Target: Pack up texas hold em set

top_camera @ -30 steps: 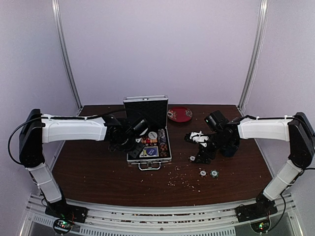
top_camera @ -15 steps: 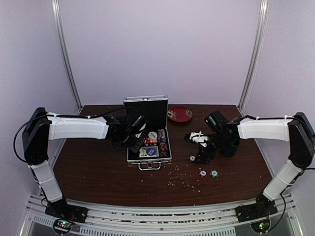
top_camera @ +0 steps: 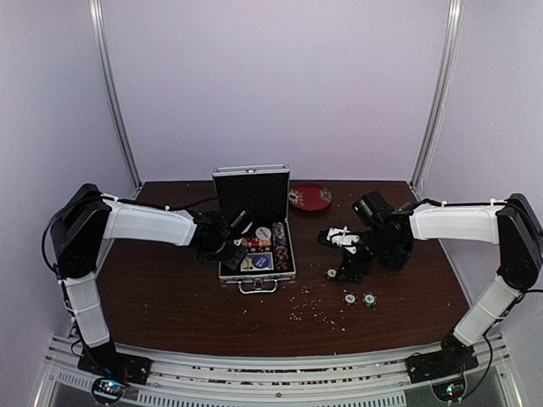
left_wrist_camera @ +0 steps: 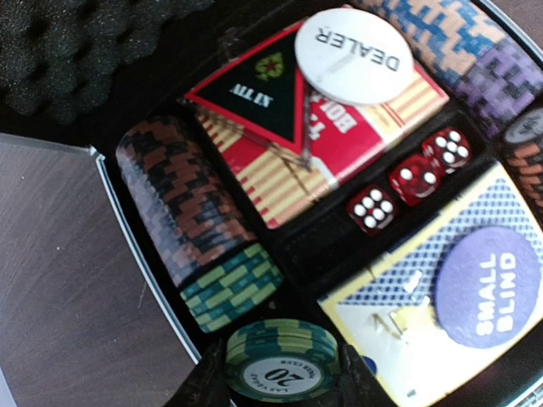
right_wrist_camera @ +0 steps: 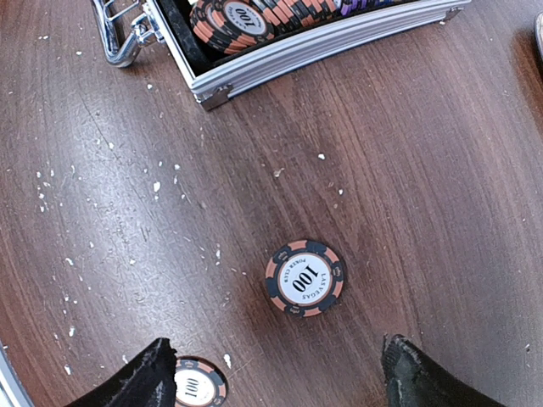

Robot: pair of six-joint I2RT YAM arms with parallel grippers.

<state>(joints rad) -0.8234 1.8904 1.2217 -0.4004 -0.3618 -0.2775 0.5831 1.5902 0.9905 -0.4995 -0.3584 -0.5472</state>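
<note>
Green 20 chips (left_wrist_camera: 282,339) clamped in left pincer (left_wrist_camera: 280,383), low over aluminium case (top_camera: 270,275). Seat stack at end of left chip row before release. Right pincer (right_wrist_camera: 280,373) apart above 100 chip (right_wrist_camera: 305,278) on bench (right_wrist_camera: 424,170).

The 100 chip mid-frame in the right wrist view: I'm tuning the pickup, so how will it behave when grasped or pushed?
The 100 chip lies flat and thin on the table, so its rim probably offers little to pinch. On smooth wood a push likely slides it. It looks rigid; stood on edge, this round disc could roll.
</note>
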